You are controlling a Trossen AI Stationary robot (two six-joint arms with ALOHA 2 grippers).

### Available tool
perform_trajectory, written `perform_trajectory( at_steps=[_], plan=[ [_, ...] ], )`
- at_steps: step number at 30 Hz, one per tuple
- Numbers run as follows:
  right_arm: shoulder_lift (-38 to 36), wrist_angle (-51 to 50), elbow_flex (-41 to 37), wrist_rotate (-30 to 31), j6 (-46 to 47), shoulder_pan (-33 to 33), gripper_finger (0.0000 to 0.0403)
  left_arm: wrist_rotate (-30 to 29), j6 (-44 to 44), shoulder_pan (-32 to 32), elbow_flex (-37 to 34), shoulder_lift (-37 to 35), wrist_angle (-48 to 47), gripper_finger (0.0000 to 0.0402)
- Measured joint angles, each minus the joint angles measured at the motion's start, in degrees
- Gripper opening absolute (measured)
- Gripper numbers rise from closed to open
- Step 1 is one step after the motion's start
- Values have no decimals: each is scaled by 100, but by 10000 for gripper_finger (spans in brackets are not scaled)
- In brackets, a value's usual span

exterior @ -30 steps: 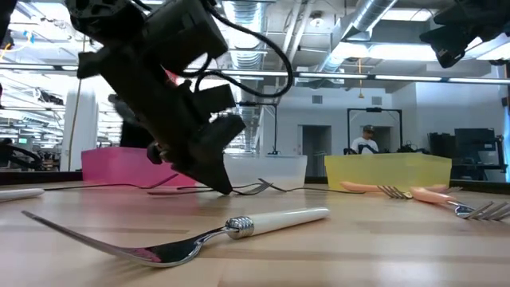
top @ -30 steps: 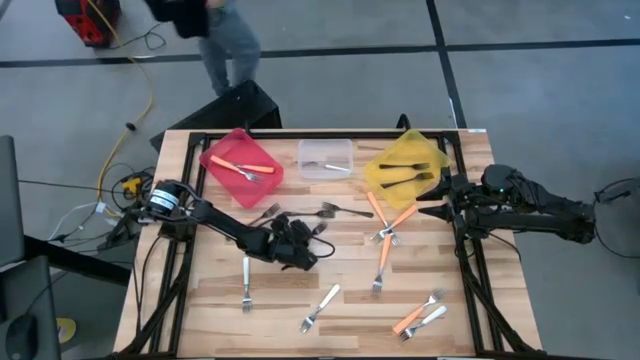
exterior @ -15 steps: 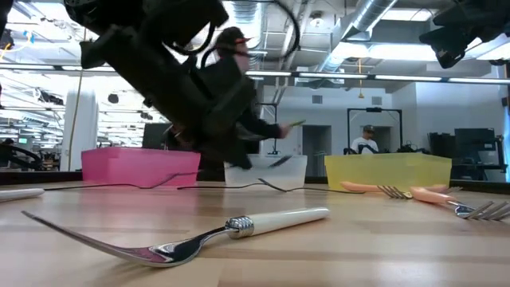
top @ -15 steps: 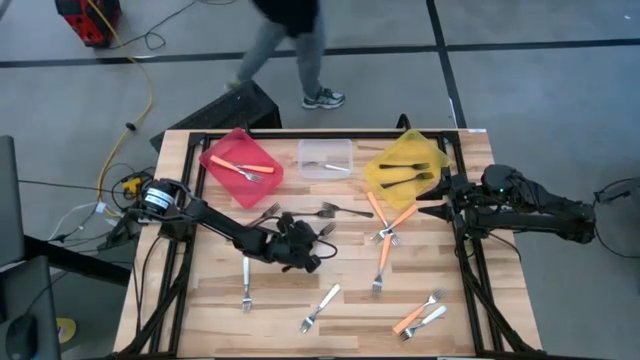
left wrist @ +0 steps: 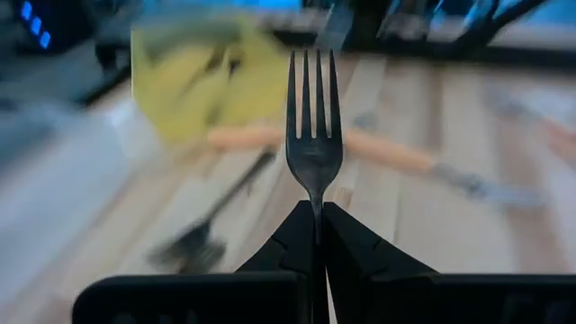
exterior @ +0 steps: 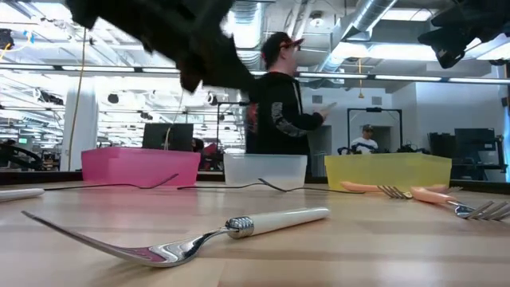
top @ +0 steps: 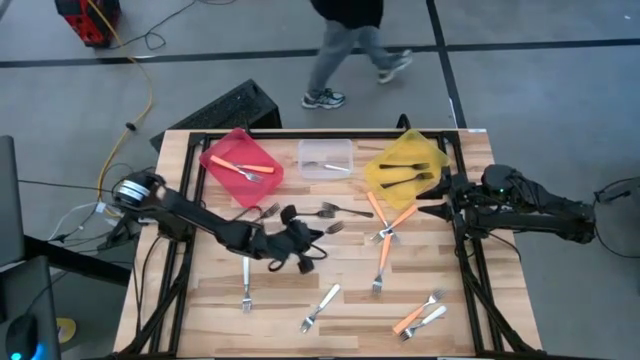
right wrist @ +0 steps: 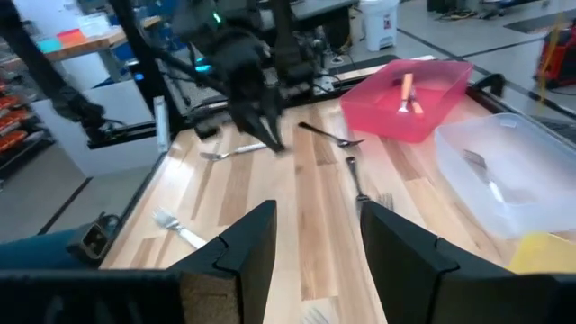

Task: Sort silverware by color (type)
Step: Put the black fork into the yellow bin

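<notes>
Risen left end effector (left wrist: 317,236) clamps a dark fork (left wrist: 311,135), wrist and high views.

two black jointed arms, with wedge-shaped dark fingers (left wrist: 346,247) on a flat black bar.

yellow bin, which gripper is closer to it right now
Right. The right gripper sits beside the yellow bin; the left gripper, holding a black fork, is mid-table.

A dark fork (left wrist: 311,144) sticks out, tines forward, above the table (top: 470,300). Around it on the table lie orange-handled forks (top: 385,262), white forks (top: 320,308) and other dark forks (top: 345,210).
</notes>
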Motion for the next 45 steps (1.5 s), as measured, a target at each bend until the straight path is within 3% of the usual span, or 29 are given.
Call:
perform_trajectory(
  at_steps=[10, 19, 25, 32, 37, 45],
  plan=[
    [104, 1313, -707, 171, 11, 0, 187, 200, 506, 54, -1763, -1576, 2203, 0],
    [591, 3283, -1448, 333, -90, 2, 188, 916, 1016, 55, -2359, -1847, 3667, 0],
    [1630, 4817, -1694, 564, -310, 2, 211, 1149, 1301, 84, -2355, -1788, 3993, 0],
    [3337, 6898, -1690, 626, -359, 74, 273, 1504, 1423, 217, -2352, -1785, 4227, 0],
    [4653, 8529, -1563, 622, -479, 241, 293, 1507, 1520, 287, -2352, -1783, 4268, 0],
    [6441, 8966, -384, 540, -631, 511, 296, 1573, 1779, 304, -2352, -1783, 4379, 0]
  ],
)
